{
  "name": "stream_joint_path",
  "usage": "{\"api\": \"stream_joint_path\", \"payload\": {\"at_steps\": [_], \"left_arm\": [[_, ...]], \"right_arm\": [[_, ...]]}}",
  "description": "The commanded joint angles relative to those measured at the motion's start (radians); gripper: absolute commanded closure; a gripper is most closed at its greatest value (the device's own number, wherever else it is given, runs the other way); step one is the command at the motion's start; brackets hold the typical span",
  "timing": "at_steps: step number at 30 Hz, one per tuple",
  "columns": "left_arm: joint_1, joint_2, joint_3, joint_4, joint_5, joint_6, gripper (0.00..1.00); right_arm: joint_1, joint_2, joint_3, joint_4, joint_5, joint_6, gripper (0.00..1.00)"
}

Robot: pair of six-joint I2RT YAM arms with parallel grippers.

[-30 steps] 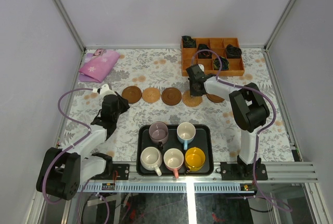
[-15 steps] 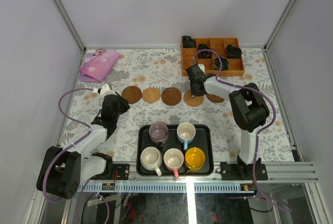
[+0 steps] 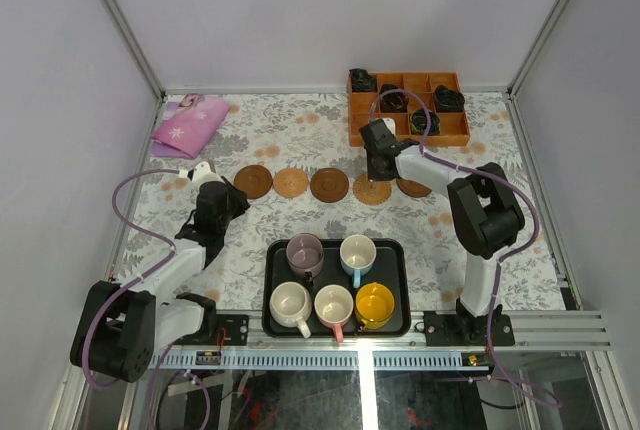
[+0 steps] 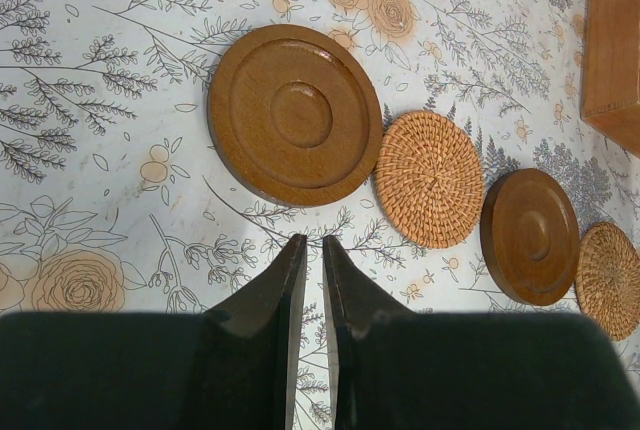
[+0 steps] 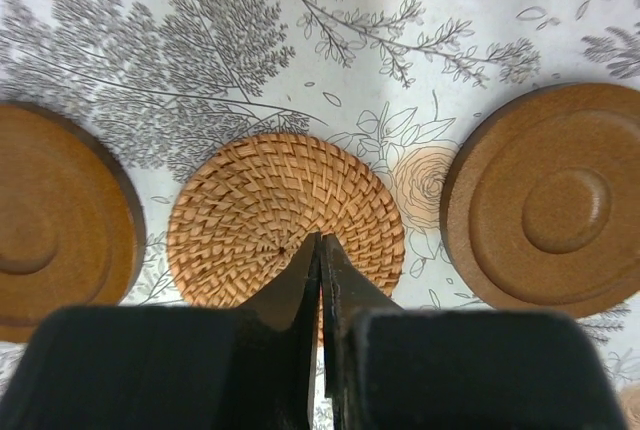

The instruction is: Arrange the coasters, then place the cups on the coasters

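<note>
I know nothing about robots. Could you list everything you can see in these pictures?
wooden coasters: three, dark brown, in a row across mid-table
woven coasters: two, tan, between the wooden ones
cups: five; mauve, white with blue handle, cream, white with pink handle, yellow; on the tray
tray: one, black, near edge
box: one, orange, far right
bundles: several, dark, in the box's compartments
cloth: one, pink, far left
tablecloth: one, white, floral
left pincer: black, narrow gap, empty, beside the leftmost coaster
right pincer: black, shut, tips over a woven coaster
</note>
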Motion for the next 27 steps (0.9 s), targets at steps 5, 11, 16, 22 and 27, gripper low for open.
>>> {"api": "stream_joint_path", "payload": {"at_steps": [5,11,16,22,27], "left_arm": [[-0.003,-0.012,0.027,0.042,0.017,0.009,0.89],[-0.003,-0.017,0.025,0.052,0.041,0.0,0.89],[-0.003,-0.019,0.026,0.055,0.053,0.0,0.89],[-0.003,-0.004,0.029,0.061,0.061,0.004,0.89],[-0.004,0.014,0.029,0.072,0.072,0.005,0.89]], "right_arm": [[0.006,-0.162,0.013,0.013,0.1,-0.021,0.91],[-0.053,-0.166,-0.03,-0.044,0.181,0.013,0.94],[-0.112,-0.178,-0.1,-0.022,0.177,0.028,0.98],[-0.161,-0.184,-0.134,0.012,0.171,0.024,0.98],[-0.201,-0.15,-0.125,0.027,0.151,0.016,0.98]]}}
